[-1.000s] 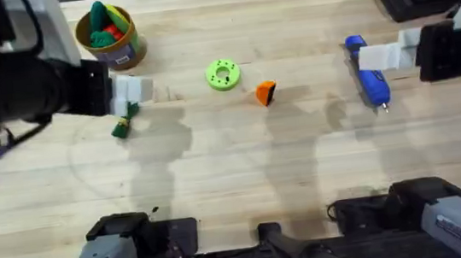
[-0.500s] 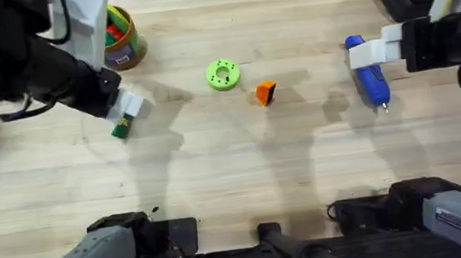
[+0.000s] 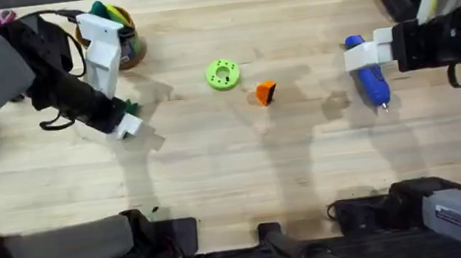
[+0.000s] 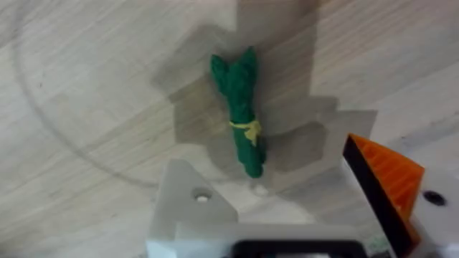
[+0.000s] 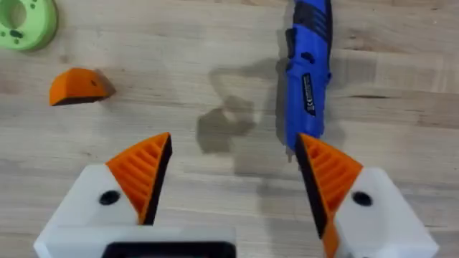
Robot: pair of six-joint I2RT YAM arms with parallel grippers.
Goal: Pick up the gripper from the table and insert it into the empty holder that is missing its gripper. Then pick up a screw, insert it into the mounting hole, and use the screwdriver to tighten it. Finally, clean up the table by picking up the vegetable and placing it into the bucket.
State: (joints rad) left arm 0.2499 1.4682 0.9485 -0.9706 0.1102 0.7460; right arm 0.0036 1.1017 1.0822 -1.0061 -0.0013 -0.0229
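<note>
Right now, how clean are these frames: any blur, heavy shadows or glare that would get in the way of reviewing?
Overhead: the left arm rises close under the camera, large and blurred; soft arm shadows fall across the table. Left wrist: the vegetable is fairly sharp, lying in an angular shadow. Right wrist: the screwdriver and the orange wedge are readable, with a shadow patch between them. No strong glare.

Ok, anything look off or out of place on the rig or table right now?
Yes: in the left wrist view, one finger of the left gripper is a bare white holder with no orange pad. The loose orange wedge lies on the table beside the lime-green disc.
</note>
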